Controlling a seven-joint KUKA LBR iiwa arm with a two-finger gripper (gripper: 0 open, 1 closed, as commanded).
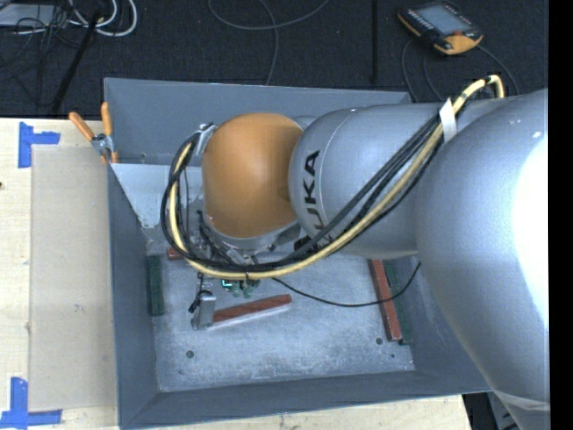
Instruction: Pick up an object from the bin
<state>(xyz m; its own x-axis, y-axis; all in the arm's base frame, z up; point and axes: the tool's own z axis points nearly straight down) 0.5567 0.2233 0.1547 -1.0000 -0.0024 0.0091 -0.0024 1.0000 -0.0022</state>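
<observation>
Red-brown bar (257, 309): flat, narrow, lying on the bin (269, 370) floor about mid-floor, slightly toward the left wall. Long axis runs roughly left-right, right end tipped a little toward the far wall. Gripper (202, 311) is down at floor level right at the bar's left end; looks touching or just beside it, can't tell which. Open/closed state: cannot tell, since the tip is mostly hidden under the wrist. No sign the bar is pinched or lifted; it lies flat.

Orange cover (251, 173) on the wrist sits above the far-left part of the floor, yellow-black cables (358, 229) looping around it.

Other items:
- dark green strip (156, 285) along the foot of the left wall, well apart from the bar
- second red-brown strip (387, 301) against the right wall, running near-to-far
</observation>
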